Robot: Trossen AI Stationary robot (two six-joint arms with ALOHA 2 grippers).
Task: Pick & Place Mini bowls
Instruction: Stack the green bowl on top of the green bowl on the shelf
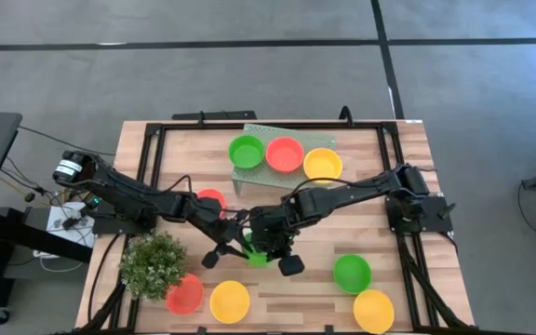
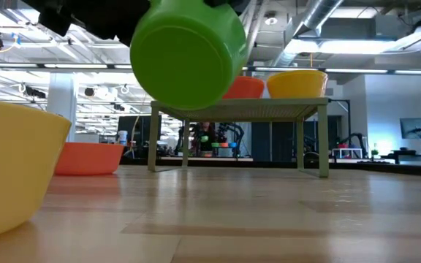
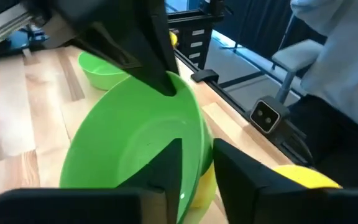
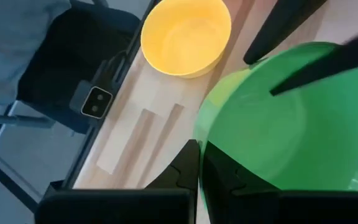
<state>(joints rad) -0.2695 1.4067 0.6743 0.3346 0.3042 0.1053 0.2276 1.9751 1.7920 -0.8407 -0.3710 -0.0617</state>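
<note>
A green mini bowl (image 1: 257, 253) hangs in mid-air over the table's middle, between my two grippers. In the low view the green bowl (image 2: 188, 52) is tilted, its underside toward the near edge. My left gripper (image 1: 240, 244) is closing on its rim and my right gripper (image 1: 273, 247) is shut on it, on opposite sides. A green bowl (image 1: 246, 151), a red bowl (image 1: 285, 154) and a yellow bowl (image 1: 322, 165) rest on the pale green rack (image 1: 291, 133). My left gripper (image 3: 197, 168) is closing on the green bowl's rim (image 3: 201, 134), one finger (image 3: 166, 165) inside the bowl and one (image 3: 241, 174) outside. The bowl is lifted clear of the table and tilted. My right gripper (image 4: 202, 165) pinches the opposite part of the rim (image 4: 199, 134), one finger (image 4: 225, 171) inside and one (image 4: 188, 165) outside. The bowl hangs clear of the table between both grippers.
Loose bowls lie on the table: red (image 1: 210, 199) under the left arm, red (image 1: 184, 294) and yellow (image 1: 229, 301) near left, green (image 1: 352, 273) and yellow (image 1: 373, 311) near right. A bushy plant (image 1: 154, 263) stands near left.
</note>
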